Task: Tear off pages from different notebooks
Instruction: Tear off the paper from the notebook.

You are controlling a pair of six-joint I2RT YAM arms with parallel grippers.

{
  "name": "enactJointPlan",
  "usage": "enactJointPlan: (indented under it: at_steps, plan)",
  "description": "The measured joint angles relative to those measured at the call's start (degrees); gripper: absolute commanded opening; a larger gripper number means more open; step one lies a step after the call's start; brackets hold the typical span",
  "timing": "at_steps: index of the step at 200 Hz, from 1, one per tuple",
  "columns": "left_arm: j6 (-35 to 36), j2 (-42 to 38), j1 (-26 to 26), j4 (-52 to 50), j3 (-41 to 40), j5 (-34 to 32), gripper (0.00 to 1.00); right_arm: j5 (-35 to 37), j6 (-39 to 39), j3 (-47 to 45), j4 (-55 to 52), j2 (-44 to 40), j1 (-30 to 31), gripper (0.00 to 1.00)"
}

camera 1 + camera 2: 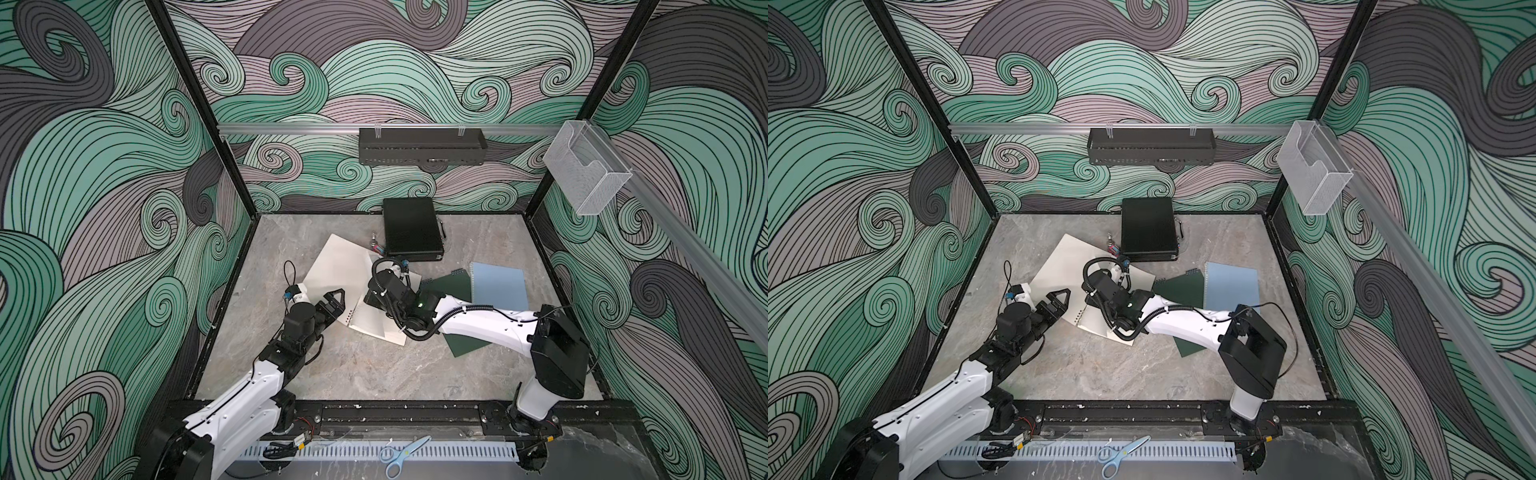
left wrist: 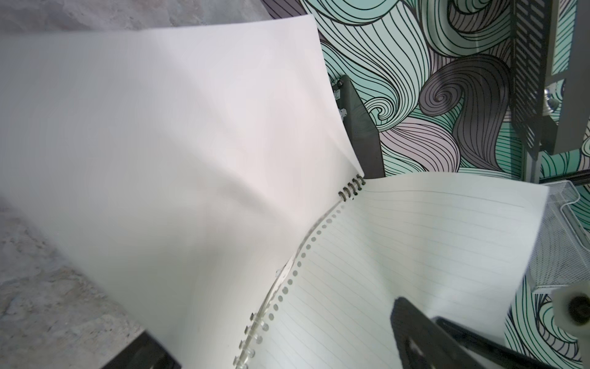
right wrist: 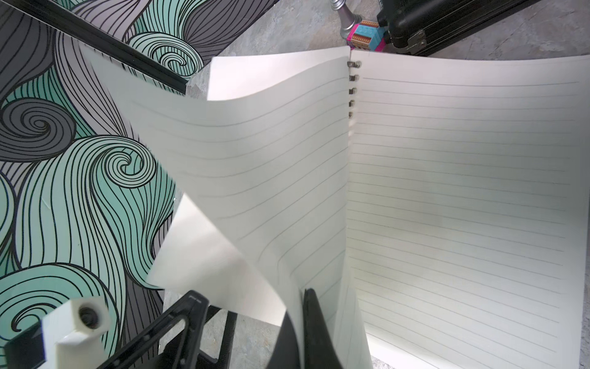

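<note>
An open beige notebook (image 1: 338, 266) lies mid-table, its wire spiral (image 3: 352, 89) running toward the back. My right gripper (image 3: 300, 326) is shut on a lined page (image 3: 255, 166) that curls up from the spiral. Along part of the binding, the page's punched holes (image 2: 303, 252) sit free of the wire. My left gripper (image 1: 337, 301) stands open at the notebook's left edge, one finger (image 2: 415, 332) over the lined paper, holding nothing. To the right lie a dark green notebook (image 1: 444, 286) and a light blue notebook (image 1: 498, 286), partly under my right arm.
A black hard case (image 1: 411, 232) stands at the back, with a small pink and blue object (image 3: 365, 38) beside it. A black basket (image 1: 422, 145) and a clear holder (image 1: 586, 170) hang on the walls. Blue scissors (image 1: 405, 455) lie on the front rail.
</note>
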Motion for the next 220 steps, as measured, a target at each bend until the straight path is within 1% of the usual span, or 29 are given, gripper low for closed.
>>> enactJointPlan:
  at_steps: [24,58,79,96,127,155,186,220]
  plan:
    - [4.85,-1.22,0.04,-2.4,2.01,0.92,0.96,-0.04,0.66,-2.25,1.4,0.0,0.02,0.0]
    - [9.03,-0.39,0.66,-6.99,4.96,0.72,0.96,-0.33,1.31,-5.46,1.86,-0.07,0.15,0.0]
    - [11.26,1.27,1.14,-10.86,8.26,0.24,0.96,-0.42,1.42,-7.52,2.25,-0.74,0.26,0.0]
    - [12.87,3.08,1.33,-15.37,12.55,0.44,0.96,-0.37,1.46,-9.09,2.29,-1.88,0.24,0.0]
    - [16.06,5.73,1.4,-24.65,21.2,2.99,0.96,-0.17,1.66,-11.65,3.28,-3.48,0.26,0.0]
    - [18.21,7.69,1.4,-32.79,26.91,5.4,0.96,-0.04,1.66,-13.53,3.98,-3.8,0.24,0.0]
    - [19.39,9.14,1.4,-40.52,30.93,7.78,0.96,-0.42,1.64,-14.27,4.55,-3.8,0.26,0.0]
    - [20.11,9.68,1.4,-46.12,33.55,11.02,0.96,-1.03,1.64,-15.21,5.88,-3.8,0.26,0.0]
